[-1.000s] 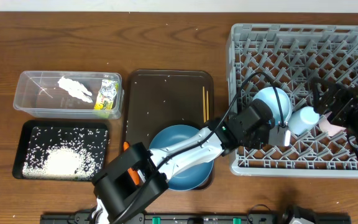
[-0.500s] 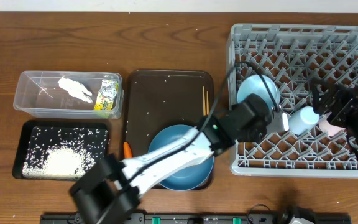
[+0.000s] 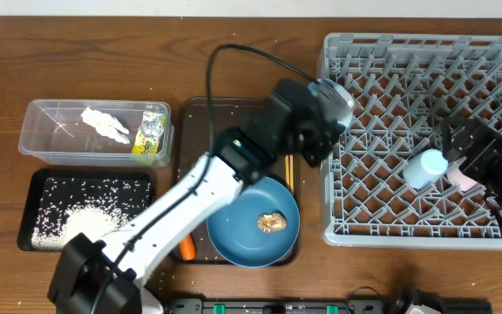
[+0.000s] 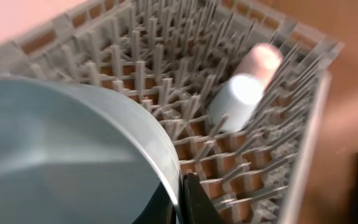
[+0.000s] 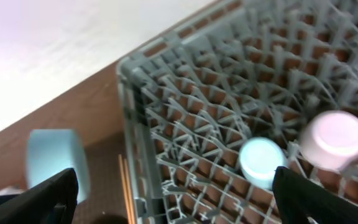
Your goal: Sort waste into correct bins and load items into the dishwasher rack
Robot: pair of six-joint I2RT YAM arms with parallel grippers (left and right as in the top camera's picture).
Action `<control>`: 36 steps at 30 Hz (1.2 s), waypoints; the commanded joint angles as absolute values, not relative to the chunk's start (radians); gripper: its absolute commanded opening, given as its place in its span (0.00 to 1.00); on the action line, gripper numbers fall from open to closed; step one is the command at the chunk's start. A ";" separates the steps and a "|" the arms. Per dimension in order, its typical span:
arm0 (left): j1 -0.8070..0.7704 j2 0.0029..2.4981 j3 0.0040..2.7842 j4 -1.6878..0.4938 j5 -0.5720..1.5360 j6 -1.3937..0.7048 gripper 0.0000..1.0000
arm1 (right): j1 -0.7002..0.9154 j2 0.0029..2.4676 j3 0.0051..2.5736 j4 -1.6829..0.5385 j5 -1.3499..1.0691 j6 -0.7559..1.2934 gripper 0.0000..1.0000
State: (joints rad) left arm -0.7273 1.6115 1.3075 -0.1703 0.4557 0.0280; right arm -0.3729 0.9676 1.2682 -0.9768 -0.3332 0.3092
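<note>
My left gripper (image 3: 325, 115) is shut on the rim of the pale light-blue bowl (image 3: 335, 96), which hangs tilted over the back-left edge of the grey dishwasher rack (image 3: 425, 61). In the left wrist view the bowl (image 4: 61, 149) fills the left side, with the fingers (image 4: 194, 200) pinching its edge. A light-blue cup (image 3: 425, 167) and a pinkish cup (image 3: 462, 180) lie in the rack. My right gripper (image 3: 462, 153) hovers open just above them. The blue plate (image 3: 238, 231) holds a brown food lump (image 3: 273, 222). A carrot (image 3: 186, 249) lies beside it.
The plate sits on a dark brown serving tray (image 3: 234, 122) along with chopsticks (image 3: 289, 173), mostly hidden under my left arm. A clear tub (image 3: 50, 139) holds tissue (image 3: 105, 124) and a foil wrapper (image 3: 152, 135). The black tray (image 3: 42, 187) holds rice (image 3: 85, 225).
My left arm swung from the rack's front-left part up and back with the bowl, uncovering the plate and the brown lump. The right gripper stayed in place.
</note>
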 commanded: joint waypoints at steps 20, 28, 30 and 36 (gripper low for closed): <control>-0.705 1.718 1.230 0.493 0.838 -1.036 0.06 | -0.454 1.028 1.281 -0.989 -0.169 0.400 0.94; -0.721 1.874 1.169 0.910 0.799 -1.361 0.06 | -0.485 1.028 1.281 -1.019 -0.168 0.395 0.94; -0.732 1.895 1.166 0.926 0.780 -1.389 0.06 | -0.486 1.028 1.281 -1.022 -0.168 0.395 0.94; -0.748 1.926 1.125 0.939 0.703 -1.438 0.06 | -0.486 1.028 1.281 -1.028 -0.168 0.395 0.94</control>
